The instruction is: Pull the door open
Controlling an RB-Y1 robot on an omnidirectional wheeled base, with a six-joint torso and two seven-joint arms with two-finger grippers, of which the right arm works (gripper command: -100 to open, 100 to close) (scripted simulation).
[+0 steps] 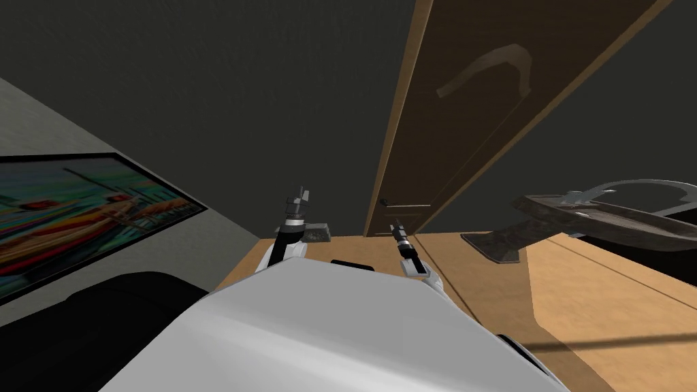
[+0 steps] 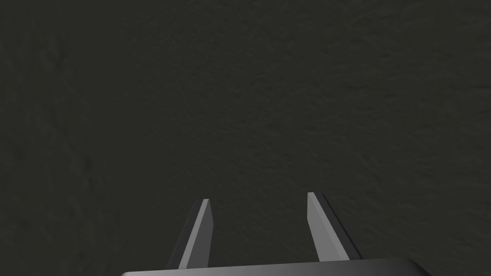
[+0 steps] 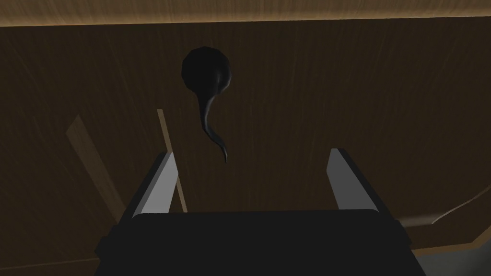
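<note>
Near door handle [image 3: 206, 72], right hand [image 3: 250, 152] spread; apart

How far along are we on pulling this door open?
Done: right gripper lined up facing the dark handle. In hand: its fingers open, not yet closed on it. Remaining: grip, then pull; the brown door looks shut. Left gripper open, holding nothing.

A colourful framed painting [image 1: 82, 211] hangs on the pale side wall [image 1: 41, 129] — a dark wall [image 1: 204, 82] ahead, wooden floor [image 1: 612, 299], and a rough dark stand [image 1: 544, 221] at right.
</note>
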